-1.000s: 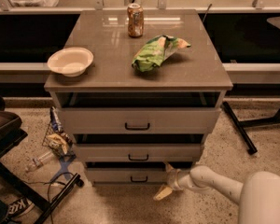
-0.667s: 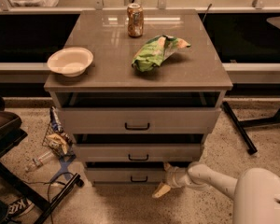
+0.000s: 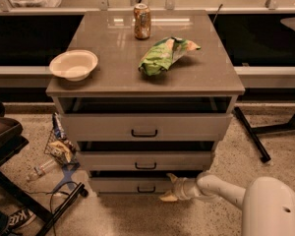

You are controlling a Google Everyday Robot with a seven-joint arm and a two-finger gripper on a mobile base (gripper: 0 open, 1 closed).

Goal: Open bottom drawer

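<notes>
The bottom drawer [image 3: 123,185] is the lowest of three grey-beige drawers in the cabinet, with a low flat front and a small black bar handle [image 3: 146,189]. It stands slightly pulled out. My gripper [image 3: 170,188] is at the right part of that drawer's front, just right of the handle, reaching in from the lower right on a white arm [image 3: 221,190]. One fingertip [image 3: 173,178] is at the drawer's top edge and one fingertip [image 3: 167,197] is below the front.
The middle drawer [image 3: 145,160] and the top drawer [image 3: 145,127] stand above, both slightly out. On the cabinet top [image 3: 113,73] are a white bowl [image 3: 73,64], a soda can [image 3: 142,21] and a green chip bag [image 3: 165,54]. Clutter [image 3: 59,149] and a dark stand [image 3: 7,146] lie at the left.
My arm has moved a little to the left, bringing the gripper closer to the bottom drawer's handle. The drawers have not visibly moved.
</notes>
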